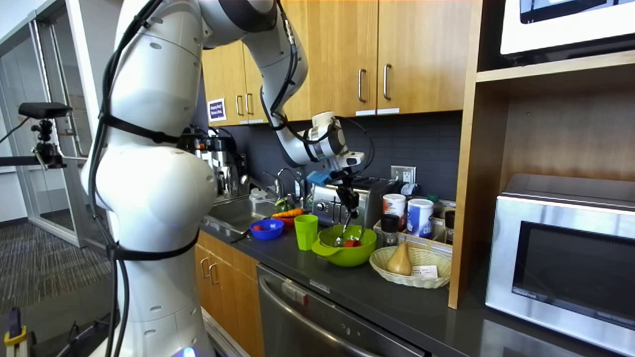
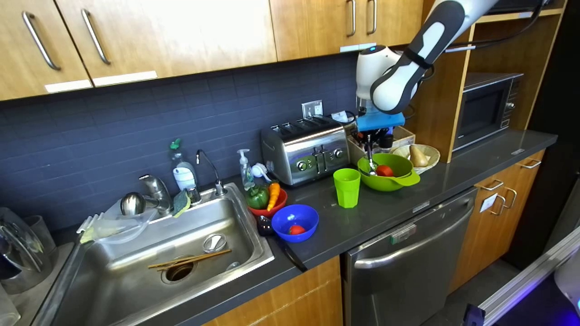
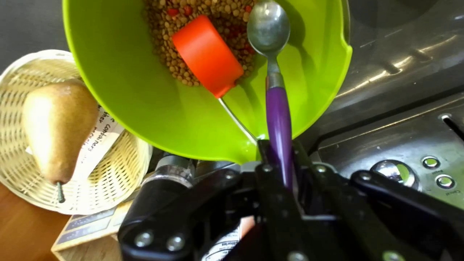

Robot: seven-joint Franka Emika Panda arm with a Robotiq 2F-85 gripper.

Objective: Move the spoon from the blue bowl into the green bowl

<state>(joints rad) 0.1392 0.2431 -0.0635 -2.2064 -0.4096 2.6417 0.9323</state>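
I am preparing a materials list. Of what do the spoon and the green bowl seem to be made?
The spoon: seemingly polished metal head, by bright highlights; smooth purple handle, perhaps plastic, given its sheen. The green bowl: probably plastic, satin, by even colour and soft reflections.

A: Above the counter (image 2: 376, 206) you have wooden wall cabinets (image 2: 181, 36) with metal handles (image 2: 94, 36), brightly lit in an exterior view; behind it runs a dark tiled wall (image 2: 113, 122) with a wall outlet (image 2: 312, 109)

B: Toward one end you also get a wooden shelf unit (image 1: 468, 148), a steel microwave (image 1: 570, 267) standing inside it

A: Look below and you find wooden base cabinets (image 2: 482, 240) on either side of a steel dishwasher front (image 2: 403, 280)

B: And elsewhere in the room, in an exterior view, you can see glass panels (image 1: 53, 204) in a metal frame (image 1: 54, 231) above striped grey carpet (image 1: 49, 267)
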